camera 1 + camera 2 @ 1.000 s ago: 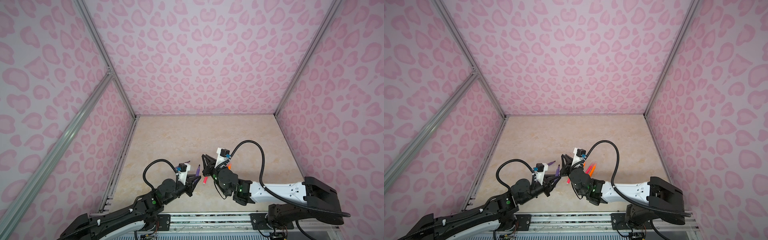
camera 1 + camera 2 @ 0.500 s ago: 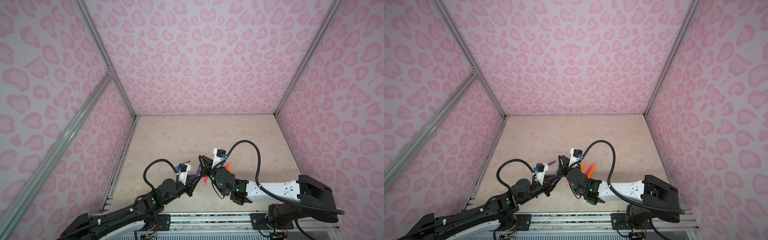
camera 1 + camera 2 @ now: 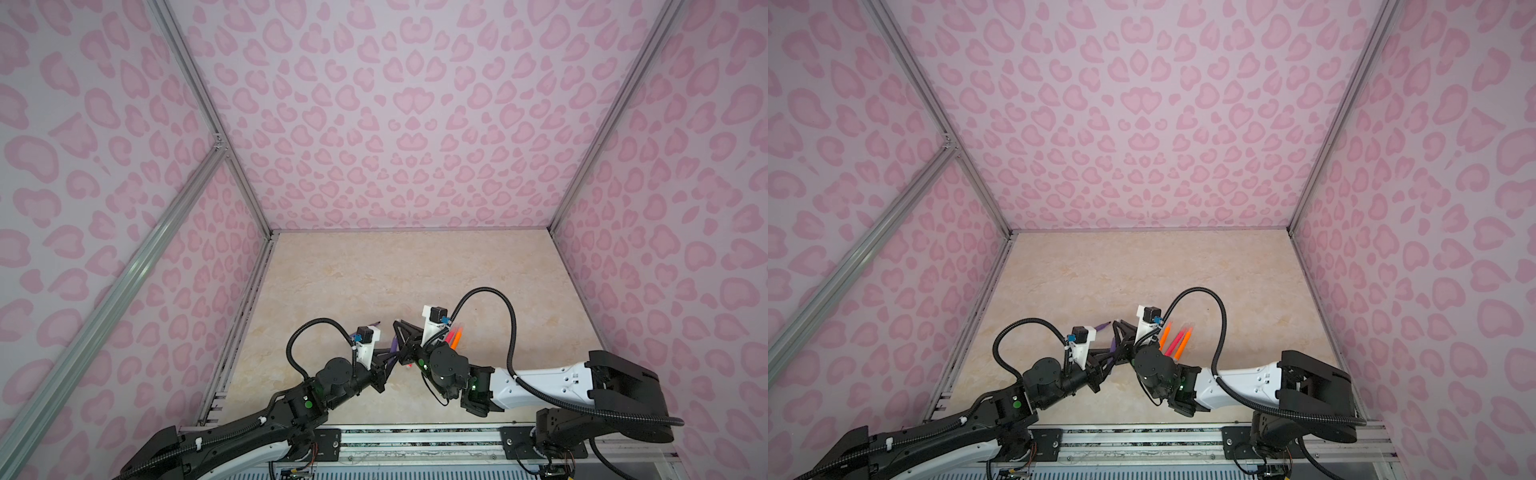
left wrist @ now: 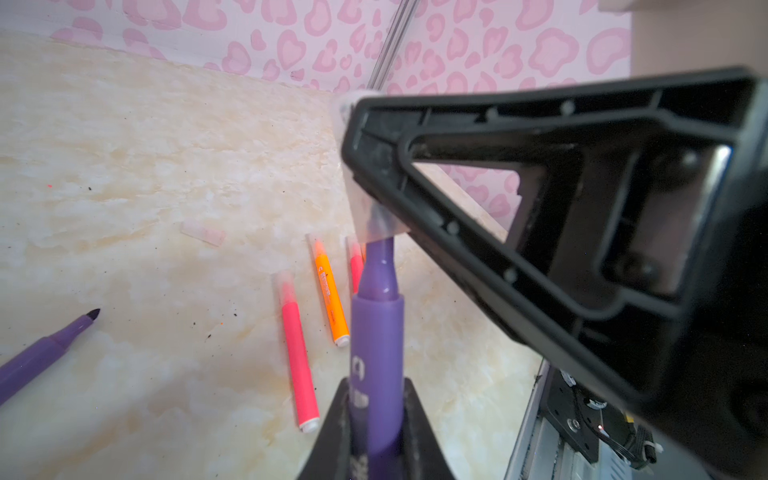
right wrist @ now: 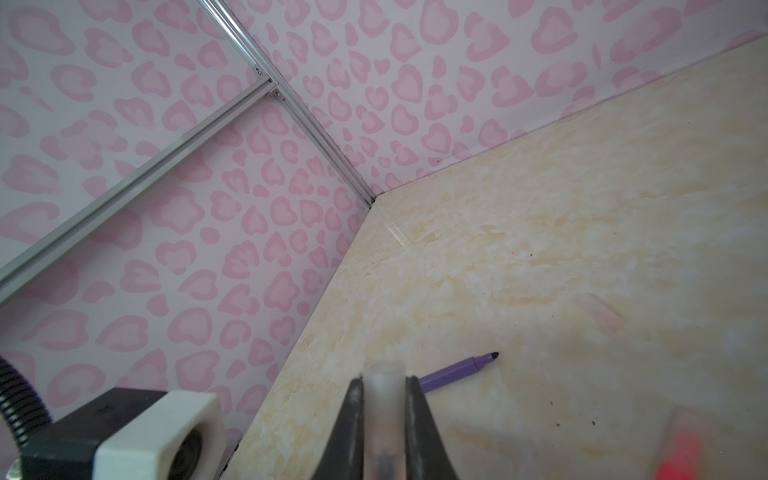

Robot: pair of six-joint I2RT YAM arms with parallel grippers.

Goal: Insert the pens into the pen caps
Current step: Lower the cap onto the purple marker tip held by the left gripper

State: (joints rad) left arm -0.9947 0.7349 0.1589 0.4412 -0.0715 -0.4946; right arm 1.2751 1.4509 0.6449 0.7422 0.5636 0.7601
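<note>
While the two arms met low in the middle of both top views, the left gripper (image 4: 376, 409) was closed tight on a purple pen (image 4: 376, 332), pinching the barrel between its two dark fingers with the tapered end pointing away from the wrist. The right gripper (image 5: 384, 411) was likewise closed, with a clear cap (image 5: 384, 399) squeezed between its jaws and the tube standing out beyond the fingertips. Seen from the left wrist, the pen's narrow nib end reached the mouth of that cap (image 4: 376, 220). Seen from the right wrist, a dark shape showed inside the tube, though how far the nib had gone in could not be told. In a top view the held pen (image 3: 1112, 345) slanted up between the two grippers, lifted off the beige table (image 3: 1142, 270).

A second purple pen (image 3: 1102, 326) lay uncapped on the table just left of the grippers, its dark tip bare. A loose cap (image 4: 203, 232) lay by itself, faint against the surface and well apart from the other pens. Beyond the held pen, a pink pen (image 4: 297, 353) and an orange pen (image 4: 330, 299) lay side by side, each with a clear cap on its tip. Another pink one (image 4: 355, 270) was partly hidden behind the purple barrel. In a top view, orange and pink barrels (image 3: 1175, 343) fanned out just right of the right gripper.
</note>
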